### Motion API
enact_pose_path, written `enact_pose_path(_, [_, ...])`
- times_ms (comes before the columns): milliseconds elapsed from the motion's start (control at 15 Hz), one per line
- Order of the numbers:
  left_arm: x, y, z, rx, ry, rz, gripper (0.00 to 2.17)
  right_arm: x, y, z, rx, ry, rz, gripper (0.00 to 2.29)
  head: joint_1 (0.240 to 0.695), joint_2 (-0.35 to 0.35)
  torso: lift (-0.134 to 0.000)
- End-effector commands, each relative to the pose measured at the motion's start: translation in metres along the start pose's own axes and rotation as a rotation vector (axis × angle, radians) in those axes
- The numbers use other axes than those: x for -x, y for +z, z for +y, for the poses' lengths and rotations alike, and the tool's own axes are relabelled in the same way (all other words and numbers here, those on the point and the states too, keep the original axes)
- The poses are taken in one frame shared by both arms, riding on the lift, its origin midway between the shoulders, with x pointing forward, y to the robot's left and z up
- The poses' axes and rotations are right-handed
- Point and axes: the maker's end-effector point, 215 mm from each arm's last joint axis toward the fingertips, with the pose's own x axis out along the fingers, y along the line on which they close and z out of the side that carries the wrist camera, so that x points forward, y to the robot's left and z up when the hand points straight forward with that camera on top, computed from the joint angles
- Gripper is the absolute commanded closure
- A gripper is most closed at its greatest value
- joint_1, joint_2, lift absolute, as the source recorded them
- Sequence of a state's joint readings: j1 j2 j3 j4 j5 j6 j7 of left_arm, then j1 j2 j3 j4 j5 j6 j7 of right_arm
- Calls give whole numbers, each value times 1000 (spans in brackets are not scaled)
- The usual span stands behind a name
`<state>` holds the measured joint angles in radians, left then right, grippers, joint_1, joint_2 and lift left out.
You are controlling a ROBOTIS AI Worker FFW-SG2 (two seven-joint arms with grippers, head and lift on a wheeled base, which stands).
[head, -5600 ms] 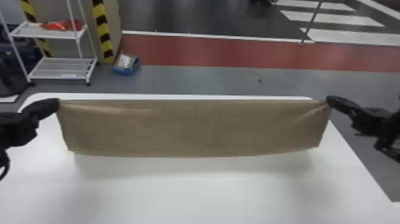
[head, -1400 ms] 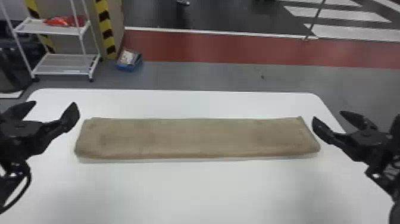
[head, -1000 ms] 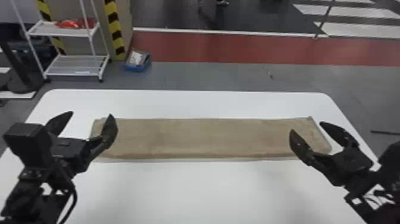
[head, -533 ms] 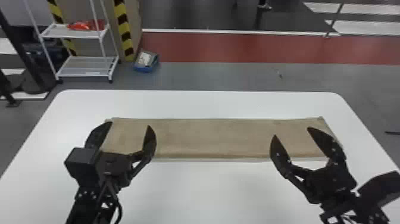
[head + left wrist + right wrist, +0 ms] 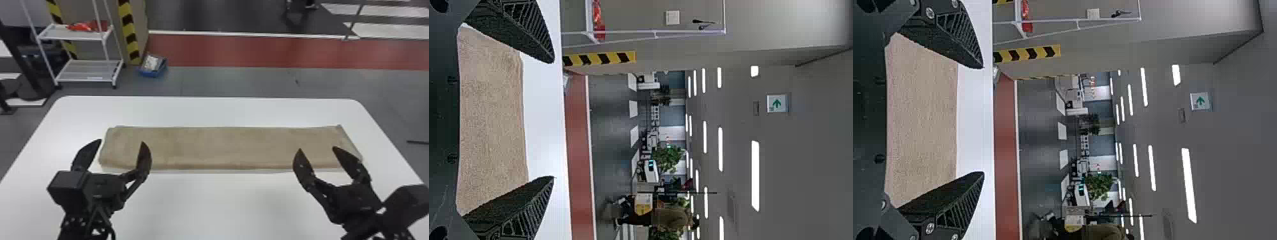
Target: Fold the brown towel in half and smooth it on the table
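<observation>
Lying folded on the white table (image 5: 223, 207), the brown towel (image 5: 223, 148) fronts the left gripper (image 5: 120, 141) and right gripper (image 5: 317, 148), both spread wide.

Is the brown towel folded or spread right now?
Folded: the brown towel lies as a long, narrow strip, layered edges showing at its right end.

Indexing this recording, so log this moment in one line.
towel: folded flat on table | left gripper: open, empty | right gripper: open, empty
</observation>
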<state>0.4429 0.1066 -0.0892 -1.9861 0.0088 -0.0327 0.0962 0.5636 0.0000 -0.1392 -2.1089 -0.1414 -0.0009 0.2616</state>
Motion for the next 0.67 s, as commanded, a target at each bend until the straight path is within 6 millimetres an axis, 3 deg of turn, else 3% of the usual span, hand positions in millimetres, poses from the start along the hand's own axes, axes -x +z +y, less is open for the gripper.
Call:
enact_pose_path(0, [5, 5, 0, 5, 1, -6, 46, -1, 1, 11, 7, 18, 10, 184, 695, -48, -120])
enact_pose_path(600, [11, 17, 0, 13, 11, -23, 39, 0, -1, 16, 14, 22, 43, 164, 695, -29, -120])
